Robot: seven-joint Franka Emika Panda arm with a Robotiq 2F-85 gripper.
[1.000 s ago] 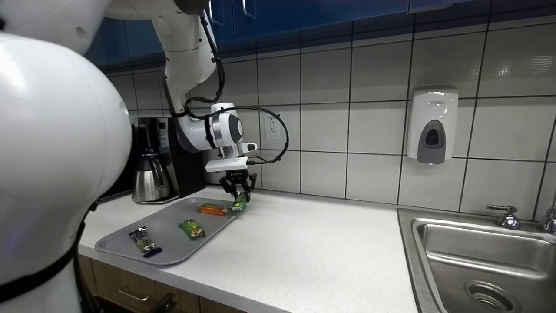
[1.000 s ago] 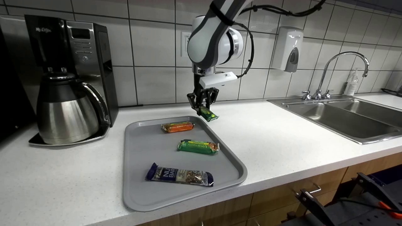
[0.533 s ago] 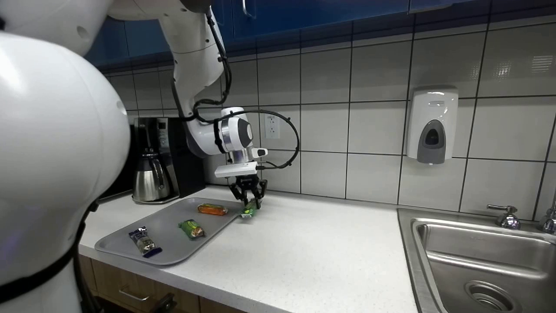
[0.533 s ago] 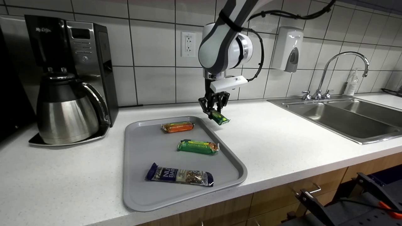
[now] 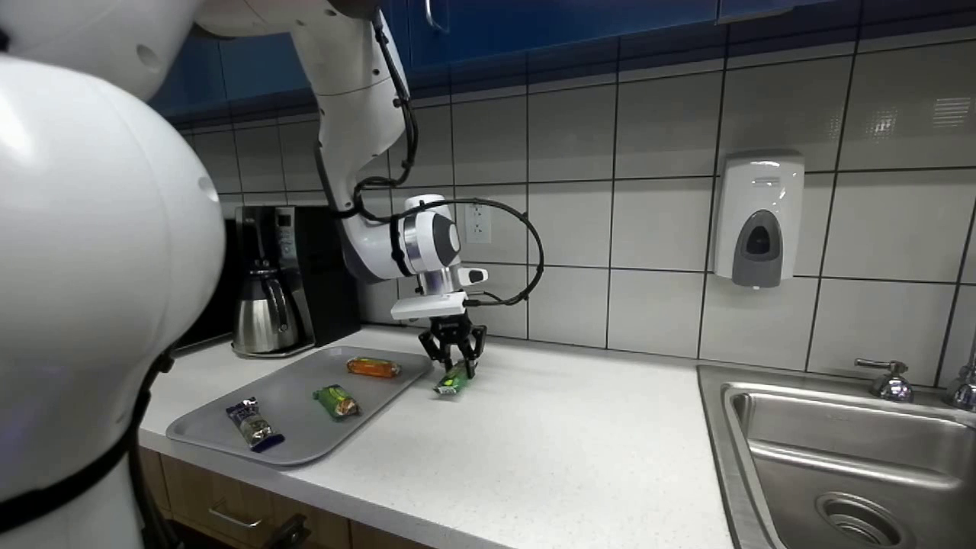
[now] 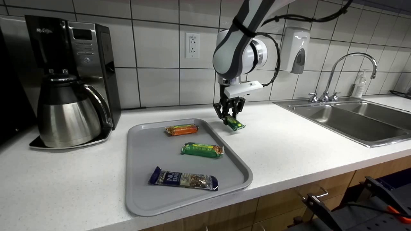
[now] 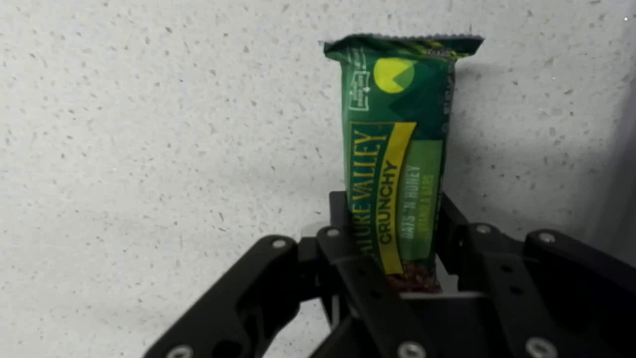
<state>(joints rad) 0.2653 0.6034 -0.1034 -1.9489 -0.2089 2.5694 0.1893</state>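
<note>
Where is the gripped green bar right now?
In both exterior views, the gripper holds this green bar over the white counter, just right of the gray tray; the wrist view shows it right of centre.

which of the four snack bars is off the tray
The green Crunchy bar held in the gripper, over the counter beside the tray; the other green bar, the orange bar and the dark blue bar all lie on the tray.

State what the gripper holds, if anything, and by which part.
The gripper holds a green bar by its long sides, away from its visible crimped end.
</note>
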